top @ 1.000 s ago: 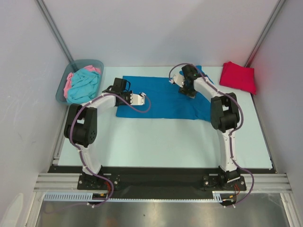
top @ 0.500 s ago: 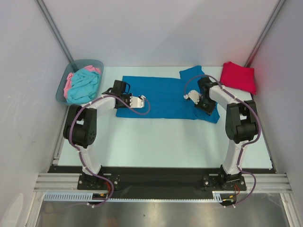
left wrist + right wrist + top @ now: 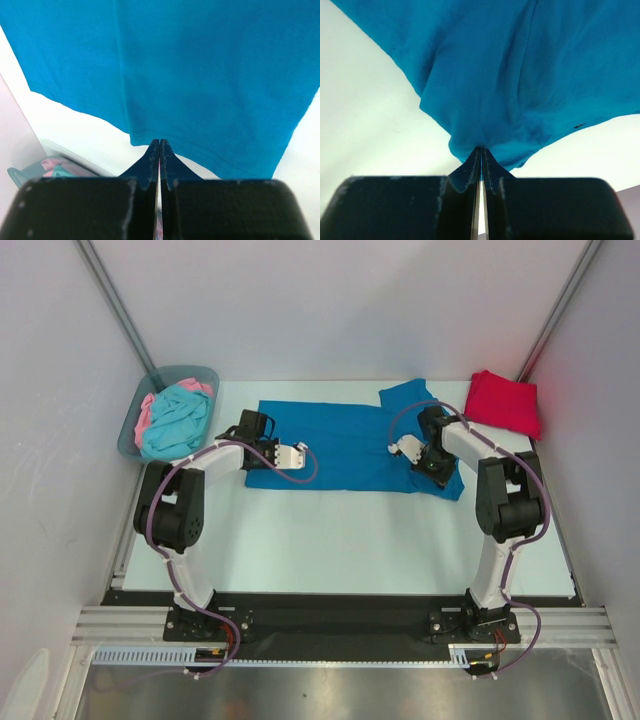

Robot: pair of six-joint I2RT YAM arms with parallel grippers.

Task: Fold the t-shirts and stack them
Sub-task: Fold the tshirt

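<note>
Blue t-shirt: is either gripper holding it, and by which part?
Both. The left gripper pinches the blue t-shirt at its stitched edge near the left end; the right gripper pinches bunched cloth at its right end.

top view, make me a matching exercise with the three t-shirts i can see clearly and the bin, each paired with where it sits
Things:
1. blue t-shirt
2. red t-shirt
3. turquoise t-shirt
4. bin

Places:
a. piled inside the plastic container
b. folded at the far right corner of the table
c. spread across the middle of the table
d. far left corner, next to the side wall

Pairs: 1-c, 2-b, 3-a, 4-d
</note>
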